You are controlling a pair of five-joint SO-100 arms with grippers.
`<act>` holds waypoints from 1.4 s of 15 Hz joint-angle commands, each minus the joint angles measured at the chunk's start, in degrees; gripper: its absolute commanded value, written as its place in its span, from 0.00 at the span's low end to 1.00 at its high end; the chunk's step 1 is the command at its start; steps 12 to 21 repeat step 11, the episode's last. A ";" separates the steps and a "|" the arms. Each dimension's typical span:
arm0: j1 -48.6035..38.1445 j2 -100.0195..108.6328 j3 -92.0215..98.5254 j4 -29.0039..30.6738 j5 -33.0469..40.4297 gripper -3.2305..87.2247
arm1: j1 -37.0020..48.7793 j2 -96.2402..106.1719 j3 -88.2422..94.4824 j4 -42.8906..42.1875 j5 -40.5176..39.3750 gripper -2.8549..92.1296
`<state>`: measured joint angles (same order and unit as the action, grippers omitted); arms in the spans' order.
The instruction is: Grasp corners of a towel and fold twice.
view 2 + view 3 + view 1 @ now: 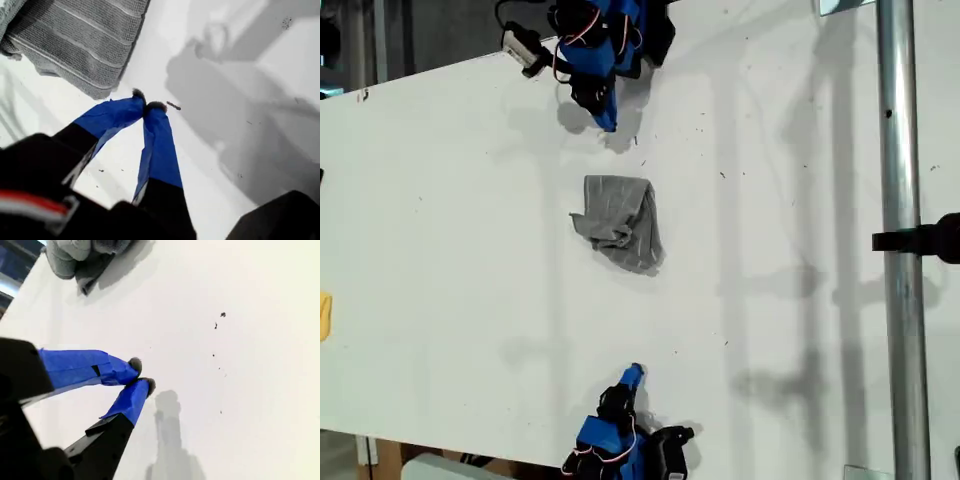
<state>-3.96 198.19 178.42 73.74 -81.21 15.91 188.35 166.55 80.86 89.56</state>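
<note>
The towel (620,222) lies bunched in the middle of the exterior view on the table (440,250), and my first gripper (148,103) and my second gripper (141,373) are both pinched closed and empty, so a grab could miss a hidden corner.

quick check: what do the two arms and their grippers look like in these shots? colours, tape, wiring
My first gripper and my second gripper both have two tapering fingers wrapped in blue tape with dark fuzzy tips, on black bodies. The exterior view shows both arms with blue and black housings and red and white wires. A red and white stripe shows near my first gripper's base.
</note>
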 commanded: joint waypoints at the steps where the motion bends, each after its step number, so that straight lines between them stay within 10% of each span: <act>1: 0.26 0.35 -0.09 1.05 15.47 0.07 | -0.26 0.18 -0.62 -0.09 -0.70 0.18; 21: 9.93 0.53 0.00 0.79 22.94 0.06 | -0.70 0.18 -0.79 0.26 -4.04 0.18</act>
